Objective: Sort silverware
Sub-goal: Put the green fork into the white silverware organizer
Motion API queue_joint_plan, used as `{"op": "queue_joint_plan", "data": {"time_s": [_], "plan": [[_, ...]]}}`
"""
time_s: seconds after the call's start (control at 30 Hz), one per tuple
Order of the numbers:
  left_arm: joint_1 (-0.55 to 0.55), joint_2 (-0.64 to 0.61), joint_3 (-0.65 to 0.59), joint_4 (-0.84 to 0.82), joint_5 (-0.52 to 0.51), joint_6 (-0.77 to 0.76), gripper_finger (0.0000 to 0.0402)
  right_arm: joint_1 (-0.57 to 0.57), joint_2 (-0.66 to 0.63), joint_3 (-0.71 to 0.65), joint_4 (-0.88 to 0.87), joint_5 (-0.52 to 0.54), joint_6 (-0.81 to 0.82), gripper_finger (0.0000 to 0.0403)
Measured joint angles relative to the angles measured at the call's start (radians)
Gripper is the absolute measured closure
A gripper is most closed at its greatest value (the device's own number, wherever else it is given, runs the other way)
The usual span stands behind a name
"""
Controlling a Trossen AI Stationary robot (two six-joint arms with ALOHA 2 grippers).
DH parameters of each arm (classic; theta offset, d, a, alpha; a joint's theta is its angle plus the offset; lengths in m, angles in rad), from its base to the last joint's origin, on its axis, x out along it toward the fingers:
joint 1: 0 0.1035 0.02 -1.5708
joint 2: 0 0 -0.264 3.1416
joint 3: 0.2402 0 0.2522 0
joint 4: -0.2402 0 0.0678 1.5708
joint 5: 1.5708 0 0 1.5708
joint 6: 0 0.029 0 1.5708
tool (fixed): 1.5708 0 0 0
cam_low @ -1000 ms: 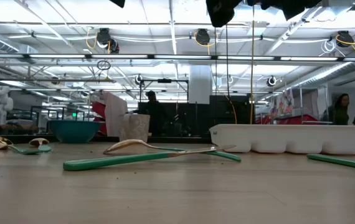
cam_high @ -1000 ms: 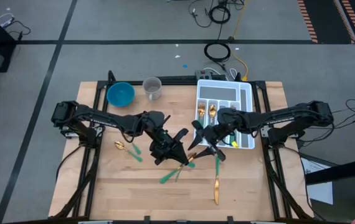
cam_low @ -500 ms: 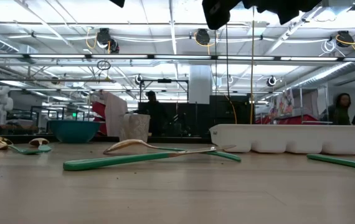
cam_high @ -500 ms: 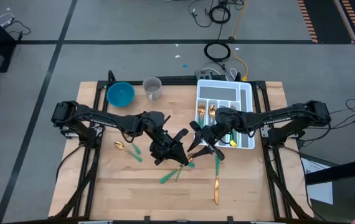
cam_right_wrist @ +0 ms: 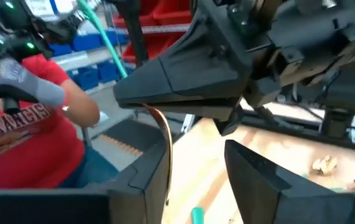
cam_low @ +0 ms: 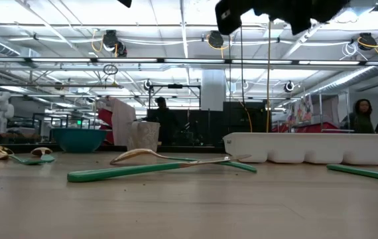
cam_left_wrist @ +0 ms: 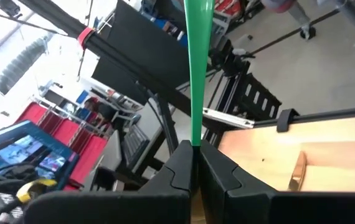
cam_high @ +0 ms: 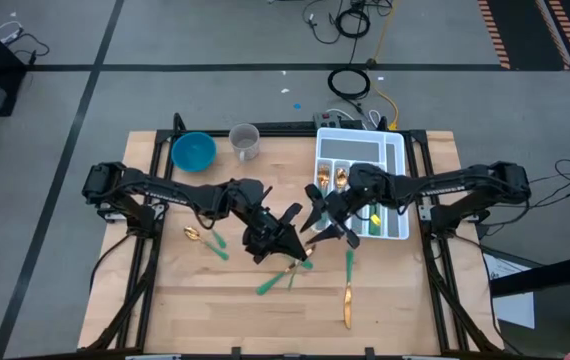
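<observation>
Jaws of the left gripper (cam_left_wrist: pixel 195 155) shut tight on a green handle (cam_left_wrist: pixel 197 74) in the left wrist view. In the right wrist view, jaws of the right gripper (cam_right_wrist: pixel 196 165) apart, a thin gold end (cam_right_wrist: pixel 164 134) hanging between them, close against one finger. From above: both grippers close together over mid-desk (cam_high: pixel 165 300), right at the left's 1 o'clock, loose silverware (cam_high: pixel 275 283) at 6 o'clock, white tray (cam_high: pixel 397 170) at 2 o'clock; low down, loose silverware flat on the desk.
</observation>
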Motion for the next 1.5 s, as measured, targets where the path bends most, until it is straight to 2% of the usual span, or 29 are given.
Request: {"op": "queue_joint_plan", "data": {"time_s": [0.1,0.23,0.37,0.47,0.57,1.07,1.33,1.5], "plan": [[0.000,0.000,0.000,-0.001,-0.011,0.006,0.0390,-0.047,0.000,-0.088,0.202,-0.069,0.100,0.0242],[-0.001,0.000,0.000,-0.004,-0.050,0.052,0.0390,-0.088,0.000,-0.267,0.664,-0.075,0.289,0.0239],[0.000,0.000,0.000,-0.004,-0.075,0.076,0.0390,-0.091,0.000,-0.456,1.087,0.081,0.405,0.0239],[0.000,0.000,0.000,0.001,-0.098,0.097,0.0390,-0.055,-0.010,-0.530,1.089,0.254,0.405,0.0238],[0.000,0.000,0.000,0.000,-0.113,0.116,0.0390,-0.018,0.006,-0.519,1.091,0.292,0.413,0.0238],[-0.002,-0.001,-0.001,0.017,-0.129,0.124,0.0390,0.000,0.229,-0.379,1.092,0.227,0.473,0.0238],[-0.004,-0.003,0.000,0.008,-0.115,0.123,0.0390,-0.001,0.248,-0.333,1.091,0.156,0.490,0.0238],[-0.004,-0.003,0.000,0.003,-0.119,0.123,0.0390,0.005,0.248,-0.334,1.091,0.071,0.536,0.0238]]}}
